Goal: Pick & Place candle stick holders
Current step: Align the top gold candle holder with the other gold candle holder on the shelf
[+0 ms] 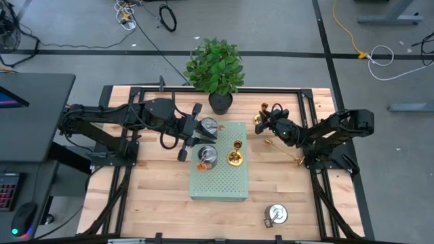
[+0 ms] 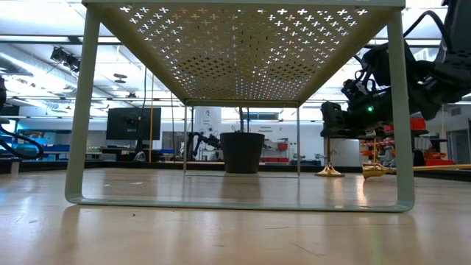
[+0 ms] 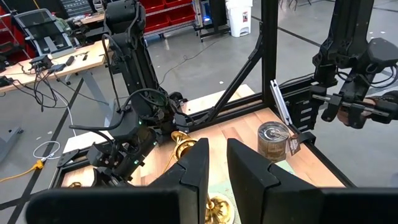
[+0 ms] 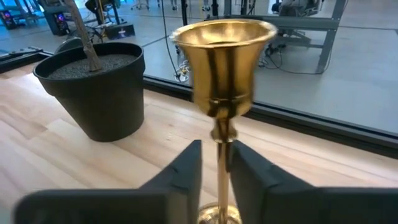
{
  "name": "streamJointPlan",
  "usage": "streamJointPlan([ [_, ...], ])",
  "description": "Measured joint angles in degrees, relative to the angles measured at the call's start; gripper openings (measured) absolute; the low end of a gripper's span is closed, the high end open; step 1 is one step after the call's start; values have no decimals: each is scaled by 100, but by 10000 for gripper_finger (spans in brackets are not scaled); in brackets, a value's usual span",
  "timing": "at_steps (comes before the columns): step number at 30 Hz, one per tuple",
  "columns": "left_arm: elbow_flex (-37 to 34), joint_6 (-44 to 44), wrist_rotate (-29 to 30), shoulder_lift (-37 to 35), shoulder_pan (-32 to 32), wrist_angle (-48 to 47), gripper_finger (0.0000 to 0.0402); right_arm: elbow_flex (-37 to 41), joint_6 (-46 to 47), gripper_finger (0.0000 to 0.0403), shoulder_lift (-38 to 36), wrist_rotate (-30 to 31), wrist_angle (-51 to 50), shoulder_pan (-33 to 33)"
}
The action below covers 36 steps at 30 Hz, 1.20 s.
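Two grippers: right gripper (image 4: 216, 163) closing on upright gold candle holder (image 4: 222, 68) stem, upper right of table; left gripper (image 3: 216, 163) fingers slightly apart over green board (image 1: 220, 181)

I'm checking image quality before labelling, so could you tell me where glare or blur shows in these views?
Right wrist view: the gold candle stick holder is sharp with bright glints; the right hand around its stem is blurred. Low view: ceiling lights shine through the perforated board, and the near tabletop is soft.

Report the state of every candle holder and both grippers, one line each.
right gripper: closing on far gold holder, upright
middle gold holder: upright on board
fallen gold holder: lying on table
two silver holders: standing on board
near silver holder: standing on table
left gripper: above board, empty
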State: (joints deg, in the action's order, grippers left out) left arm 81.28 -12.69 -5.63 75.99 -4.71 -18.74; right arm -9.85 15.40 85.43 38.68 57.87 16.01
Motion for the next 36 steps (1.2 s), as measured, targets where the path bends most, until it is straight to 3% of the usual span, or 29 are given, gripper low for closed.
streamJointPlan([
  [5, 0, 0, 0, 0, 0, 2, 67, -7, -49, 11, 0, -56, 4, 76],
  [22, 2, 0, -1, 0, -1, -3, 67, -7, -23, 4, -2, -198, -15, 143],
  [26, 2, 0, 0, 0, -1, -5, 67, 0, -48, 4, -93, -495, 171, 44],
  [36, 2, 2, -1, 0, -1, -7, 67, -6, -175, 4, -1299, -521, -519, -353],
])
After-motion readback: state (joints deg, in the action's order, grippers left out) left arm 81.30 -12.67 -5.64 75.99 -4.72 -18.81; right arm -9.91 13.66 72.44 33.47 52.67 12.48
